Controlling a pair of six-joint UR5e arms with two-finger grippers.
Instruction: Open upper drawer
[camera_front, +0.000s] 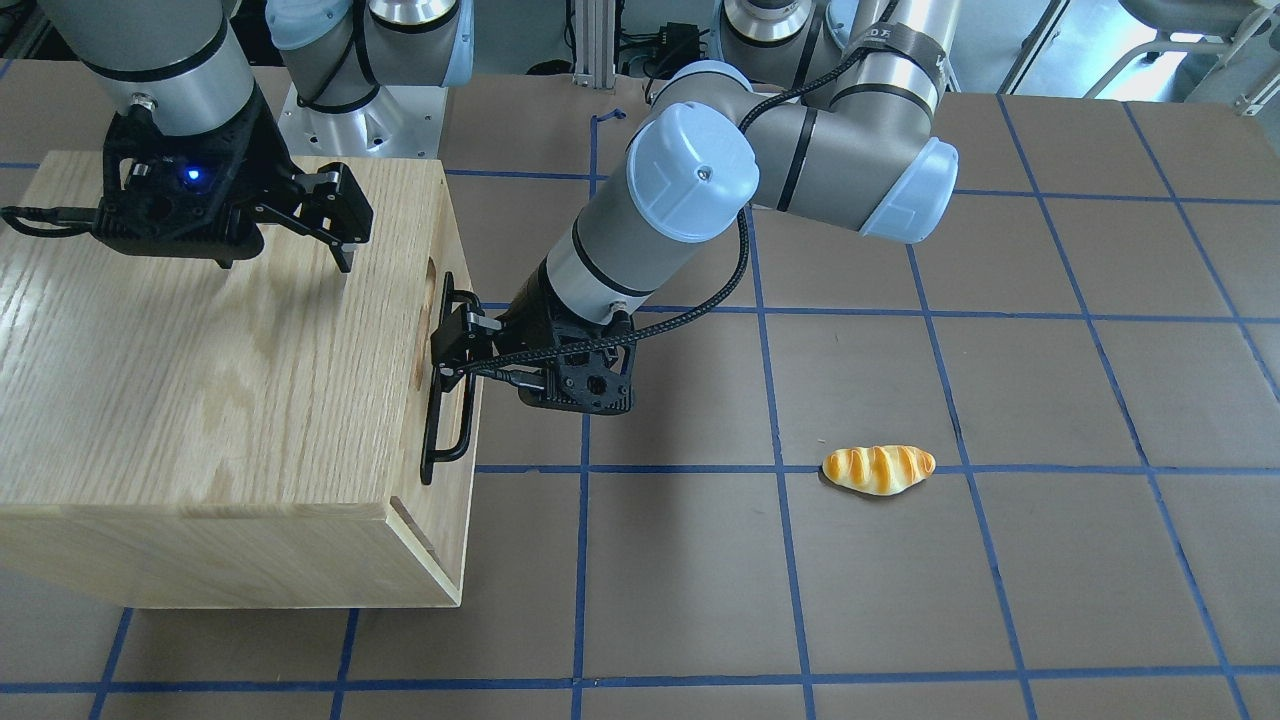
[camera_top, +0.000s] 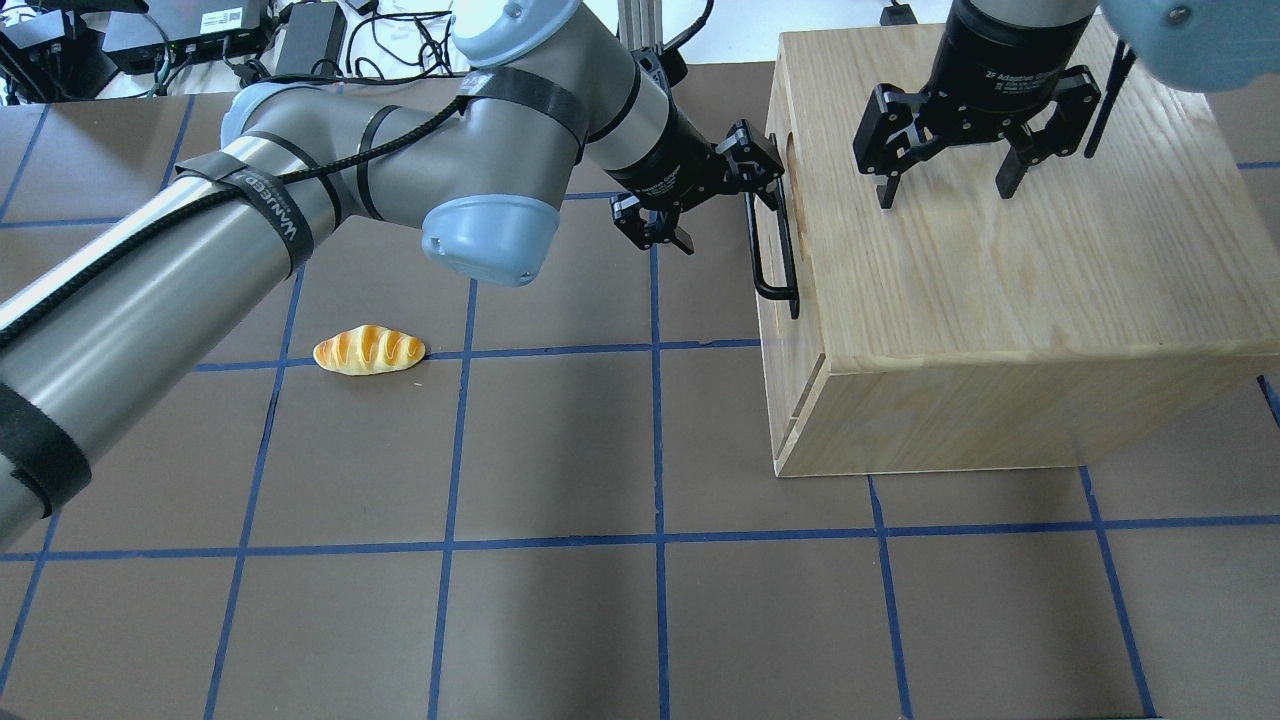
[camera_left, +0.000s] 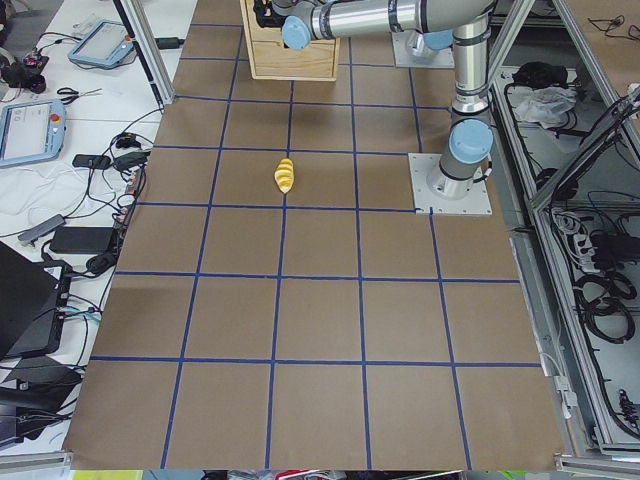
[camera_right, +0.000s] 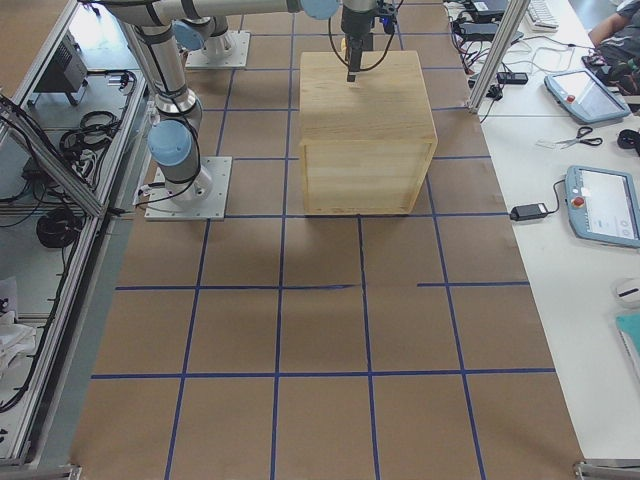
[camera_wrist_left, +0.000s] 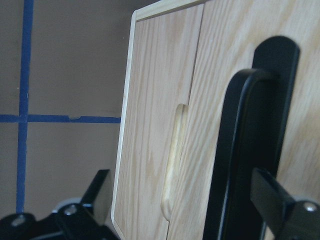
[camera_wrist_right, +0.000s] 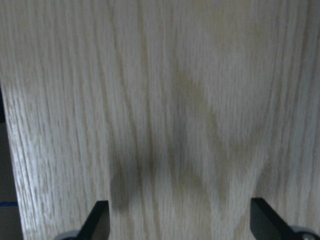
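Note:
The upper drawer (camera_wrist_left: 240, 55) looks closed, flush in the oak cabinet (camera_top: 1000, 300). Its long black bar handle (camera_front: 441, 425) also shows close up in the left wrist view (camera_wrist_left: 235, 150), beside a slot (camera_wrist_left: 172, 160) in the panel's edge. My left gripper (camera_front: 448, 335) is open at the handle's far end, and also shows in the overhead view (camera_top: 720, 195). In the left wrist view the bar lies between its fingers (camera_wrist_left: 100, 192), nearer the right one. My right gripper (camera_top: 945, 188) is open and empty just above the cabinet's top; it also shows in the front-facing view (camera_front: 340, 230).
A yellow bread roll (camera_top: 368, 350) lies on the brown table with blue grid lines, to the left of the cabinet in the overhead view. It also shows in the front-facing view (camera_front: 878, 469). The left arm's elbow (camera_top: 490, 235) hangs over the table between roll and cabinet.

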